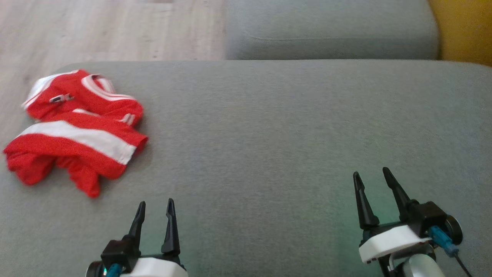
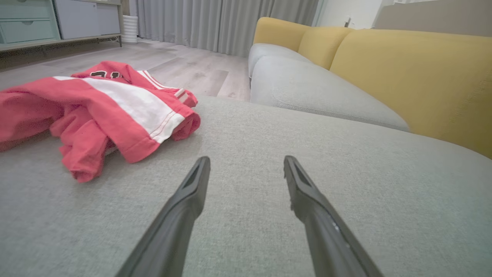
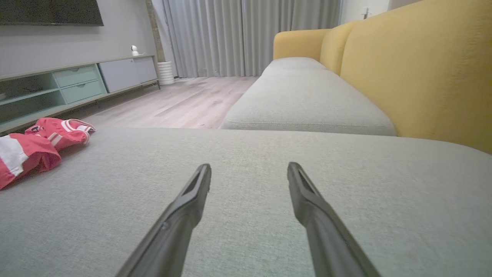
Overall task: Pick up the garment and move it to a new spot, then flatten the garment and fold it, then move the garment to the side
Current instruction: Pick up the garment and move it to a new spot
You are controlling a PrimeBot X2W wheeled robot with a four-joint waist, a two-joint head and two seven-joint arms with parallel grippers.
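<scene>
Soft cloth at the left of the head view: the garment (image 1: 77, 127) is red-and-white fabric, matt and rumpled into folds. Under it, the seat cushion (image 1: 288, 134) shows grey woven cloth, matt and finely grained. Upper left, the floor (image 1: 107, 27) reads as pale wood planks, smooth with a low sheen. The left gripper (image 1: 156, 201) and right gripper (image 1: 371, 171) carry 2 long fingers each, dark matt plastic, and the shell (image 1: 392, 236) behind the right one is smooth white plastic. At right in the right wrist view, the backrest (image 3: 423, 69) is yellow matt cloth, and the curtains (image 3: 230, 38) hang as grey cloth.
</scene>
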